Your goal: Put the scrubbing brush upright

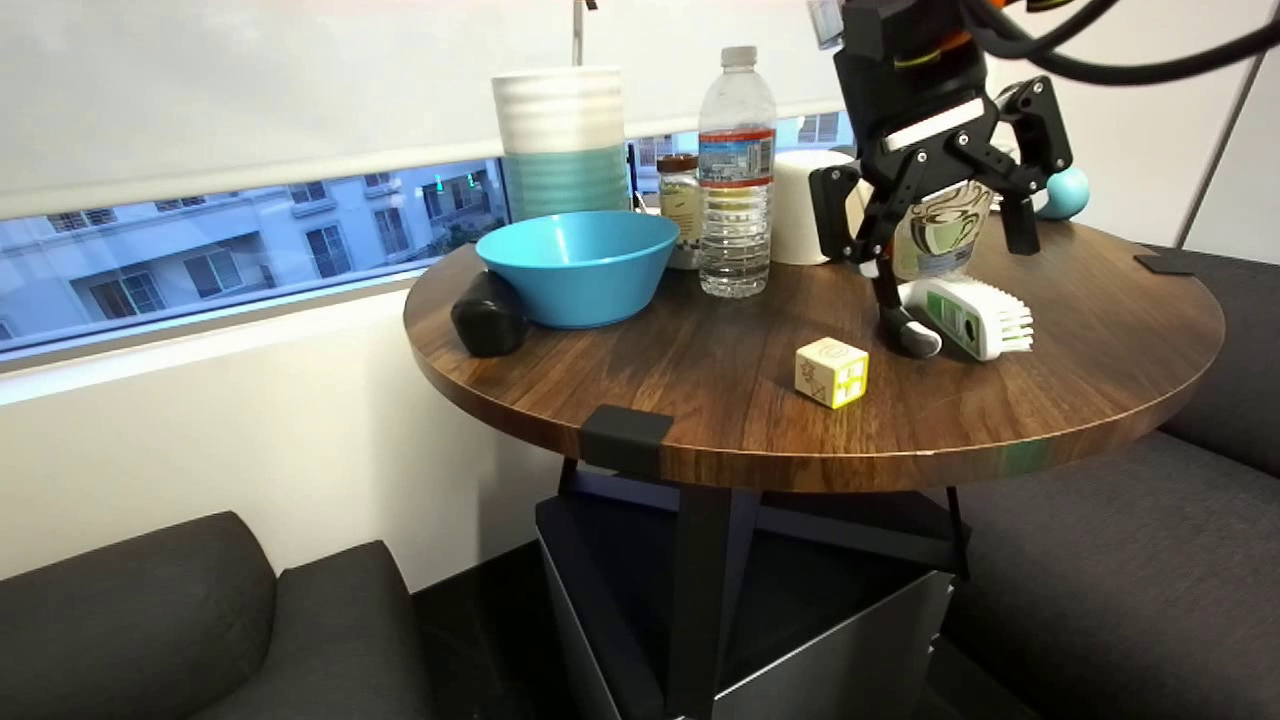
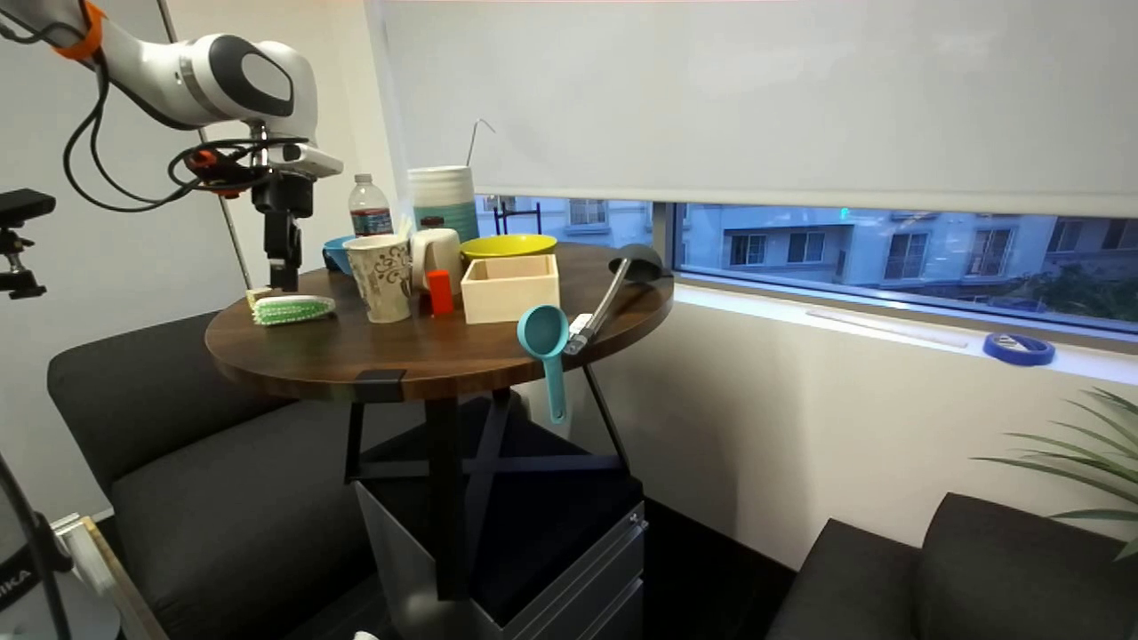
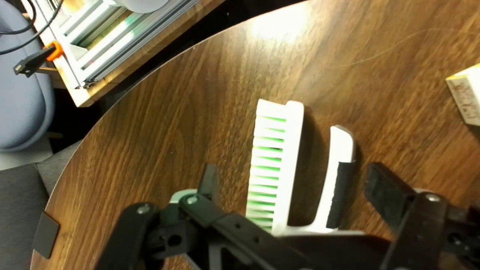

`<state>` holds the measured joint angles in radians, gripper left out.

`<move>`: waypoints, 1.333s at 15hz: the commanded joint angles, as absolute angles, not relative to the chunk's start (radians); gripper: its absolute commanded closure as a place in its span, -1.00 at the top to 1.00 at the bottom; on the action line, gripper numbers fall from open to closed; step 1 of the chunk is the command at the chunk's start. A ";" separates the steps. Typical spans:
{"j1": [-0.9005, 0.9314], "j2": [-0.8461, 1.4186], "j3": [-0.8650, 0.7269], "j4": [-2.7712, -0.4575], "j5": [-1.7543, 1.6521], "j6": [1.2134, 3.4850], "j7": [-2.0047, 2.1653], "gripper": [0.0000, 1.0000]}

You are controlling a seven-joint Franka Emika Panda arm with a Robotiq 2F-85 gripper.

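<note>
White wall (image 1: 280,450) and a pale blind (image 1: 330,90) border a window (image 1: 200,262), in an exterior view. On the round wooden bench (image 1: 700,370) a blue bowl (image 1: 577,285) and a bottle (image 1: 737,180) stand toward the window; the brush (image 1: 970,318) lies on its side near a small block (image 1: 830,372), below the fingers (image 1: 830,215). Dark seats (image 1: 340,620) stand on both sides.

In an exterior view, a wooden box (image 2: 511,298) and a patterned cup (image 2: 384,284) share the bench; a drawer cabinet (image 2: 600,582) stands beneath it, and a roll of blue tape (image 2: 1019,349) lies on the sill (image 2: 747,304).

In the wrist view, the brown wood of the bench fills much of the space, and the fingers are spread wide, one on each side of the brush, apart from it and holding nothing.
</note>
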<state>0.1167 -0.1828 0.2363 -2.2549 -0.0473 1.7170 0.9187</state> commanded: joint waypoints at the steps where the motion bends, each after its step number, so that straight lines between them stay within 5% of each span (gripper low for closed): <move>1: 0.125 -0.162 0.236 -2.257 -0.065 1.736 0.946 1.00; 7: 0.126 -0.124 0.233 -2.245 -0.071 1.725 0.953 0.93; 9: 0.127 -0.115 0.230 -2.244 -0.069 1.725 0.952 0.72; 10: 0.126 -0.111 0.228 -2.244 -0.068 1.725 0.951 0.31; 14: 0.126 -0.103 0.220 -2.246 -0.065 1.726 0.949 -0.09; 20: 0.123 -0.137 0.201 -2.267 -0.022 1.782 0.907 -0.28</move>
